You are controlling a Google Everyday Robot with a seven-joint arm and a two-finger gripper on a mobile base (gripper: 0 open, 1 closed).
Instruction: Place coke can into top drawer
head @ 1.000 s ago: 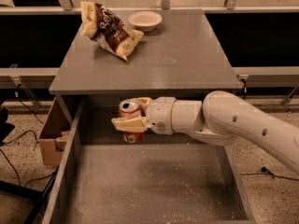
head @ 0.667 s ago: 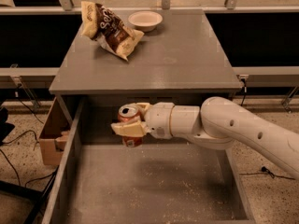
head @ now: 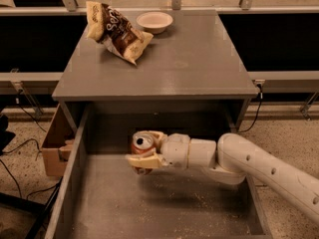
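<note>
I'm at the lowering step: my gripper (head: 144, 152), reaching in from four o'clock, is clamped around the coke can (head: 143, 142). It holds the can inside the open top drawer (head: 169, 208), near eleven o'clock of the floor and seemingly just clear of it. Next, I judge, it must sink until the base rests flat, then let go; the can is reddish-orange, silver-topped and roughly upright.

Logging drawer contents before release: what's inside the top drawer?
Inside the top drawer, the gripper is shut on the coke can, near the back, over the speckled floor. No other items show. The arm hides the floor beneath it, and the front edge is out of frame.
</note>
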